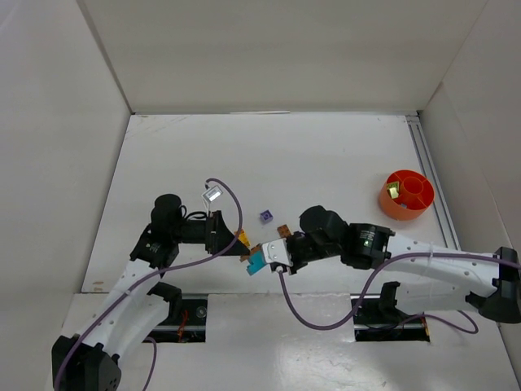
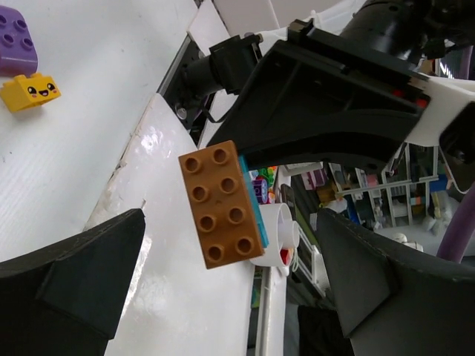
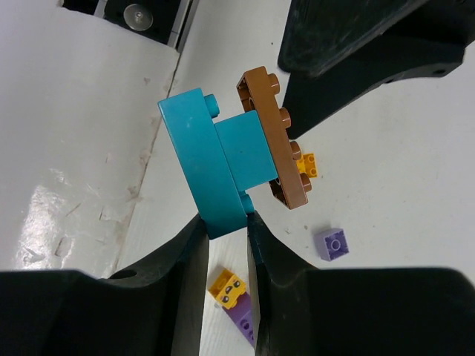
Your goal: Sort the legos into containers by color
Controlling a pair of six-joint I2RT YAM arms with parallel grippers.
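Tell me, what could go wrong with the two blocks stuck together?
The right gripper pinches only one thin edge of the teal brick, so a tug could pull it loose. The brown brick faces the open left gripper, which has not gripped it yet. If it pops off, it may drop among the loose bricks below.

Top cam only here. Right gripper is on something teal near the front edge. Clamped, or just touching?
Observer: Clamped. The right wrist view shows the right gripper shut on the lower end of the teal brick.
Operator: Anything attached to it?
Observer: Yes. A brown plate is stuck to it, studs facing away from the teal.
Operator: Other arm on it yet?
Observer: Not yet. The left wrist view shows the left gripper open, jaws standing clear on either side of the plate.
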